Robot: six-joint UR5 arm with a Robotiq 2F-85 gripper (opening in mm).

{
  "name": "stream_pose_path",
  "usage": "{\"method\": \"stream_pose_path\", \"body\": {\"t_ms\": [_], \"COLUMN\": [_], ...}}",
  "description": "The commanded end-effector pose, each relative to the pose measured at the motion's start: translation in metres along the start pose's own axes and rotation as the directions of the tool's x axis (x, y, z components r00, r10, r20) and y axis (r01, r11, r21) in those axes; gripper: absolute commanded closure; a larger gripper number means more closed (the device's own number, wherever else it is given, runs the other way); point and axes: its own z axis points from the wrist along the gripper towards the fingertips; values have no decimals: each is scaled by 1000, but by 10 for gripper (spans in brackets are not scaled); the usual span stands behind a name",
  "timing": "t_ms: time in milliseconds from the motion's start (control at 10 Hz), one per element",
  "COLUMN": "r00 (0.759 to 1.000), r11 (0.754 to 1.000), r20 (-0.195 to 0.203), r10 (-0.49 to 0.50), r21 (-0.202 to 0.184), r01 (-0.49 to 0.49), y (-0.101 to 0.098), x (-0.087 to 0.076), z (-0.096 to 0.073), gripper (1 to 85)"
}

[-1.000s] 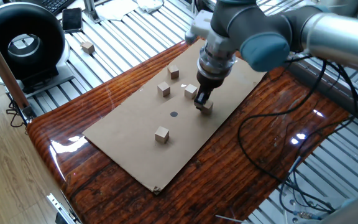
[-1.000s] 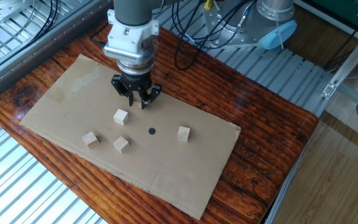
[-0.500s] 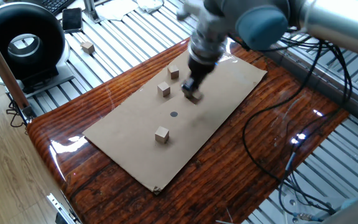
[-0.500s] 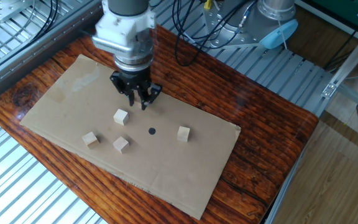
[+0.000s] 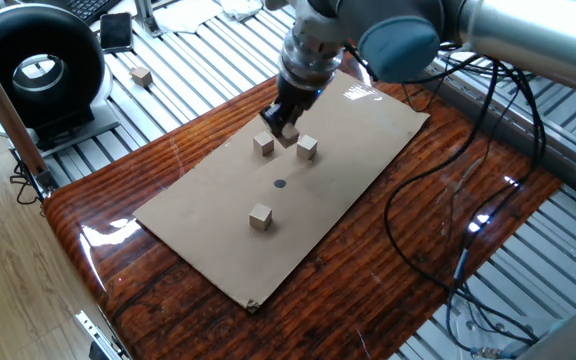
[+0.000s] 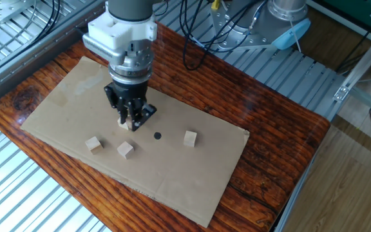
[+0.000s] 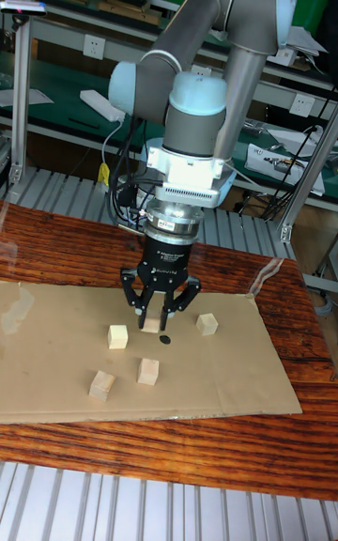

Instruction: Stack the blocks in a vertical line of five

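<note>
No readable text, label, brand, number or sign anywhere in the three views. Faint pale markings on the dark wrist body above the gripper [image 7: 158, 303] in the tall fixed view, too small to read. Blocks' faces plain.

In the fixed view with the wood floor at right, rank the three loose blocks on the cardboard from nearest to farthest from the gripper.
The gripper is shut on a block.
1. Middle block, just below the gripper in the picture.
2. Left block, lower left of the gripper.
3. Right block, beyond the black dot.
</note>
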Motion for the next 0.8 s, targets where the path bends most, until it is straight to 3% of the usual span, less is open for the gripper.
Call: {"method": "stream_pose_path", "body": {"t_ms": [0,100,200,700], "r00": [998,995,993,989], "r11": [998,995,993,989], "r20": [25,11,24,-10], "r10": [50,97,115,145], "r21": [26,20,23,26], "r01": [-51,-97,-115,-145], "y": [-1,3,1,2], "x": [-18,-34,-46,-43], "z": [-12,-11,-5,28], "gripper": [847,847,847,847]}}
